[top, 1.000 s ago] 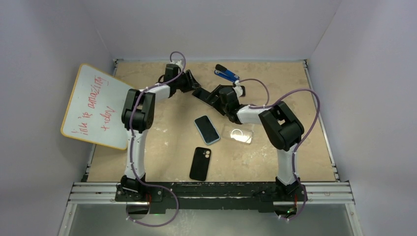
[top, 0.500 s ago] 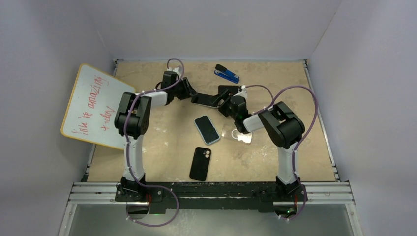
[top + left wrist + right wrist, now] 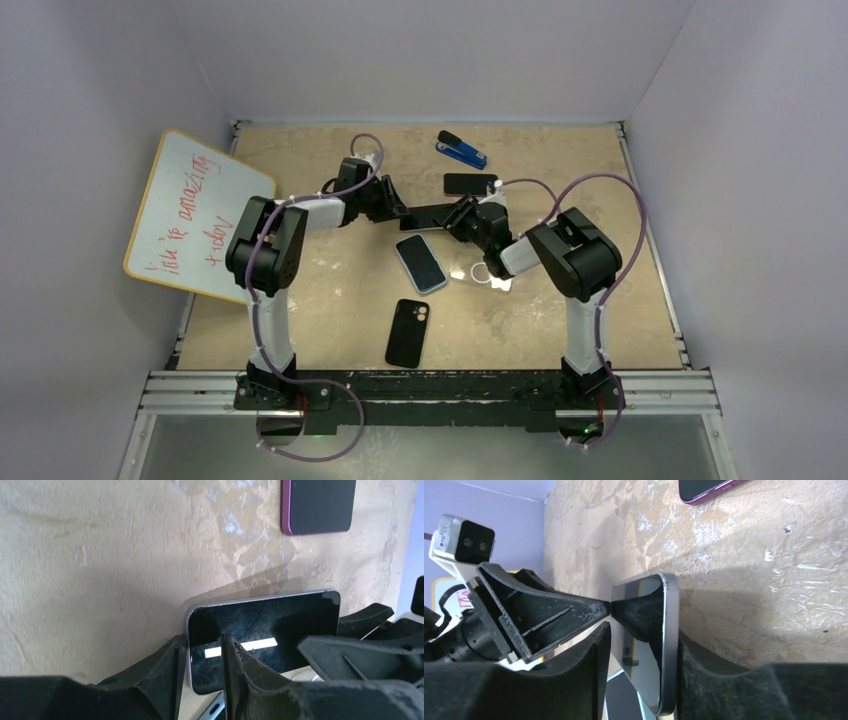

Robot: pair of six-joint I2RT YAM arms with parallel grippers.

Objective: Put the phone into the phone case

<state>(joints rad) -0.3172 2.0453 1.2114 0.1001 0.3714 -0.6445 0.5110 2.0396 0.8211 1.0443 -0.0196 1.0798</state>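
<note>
The dark-screened, silver-edged phone (image 3: 430,213) has been carried nearer, to above the table's centre. Its left end is pinched in the narrow jaws of the left gripper (image 3: 202,646). The right gripper (image 3: 642,636) has been narrowed around the right end, though a firm hold cannot be told. Insertion is judged not begun: the transparent plastic phone case (image 3: 494,275), just nearer, is seen empty.

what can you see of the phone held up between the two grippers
The phone is a slim slab with a glossy dark screen reflecting a light strip, a grey metal-looking frame and rounded corners. It hangs off the table, shadowing it, stretched lengthwise between the arms, nearly face-on to the top camera. The left gripper pinches one end; the right gripper straddles the other, grip unclear.
</note>
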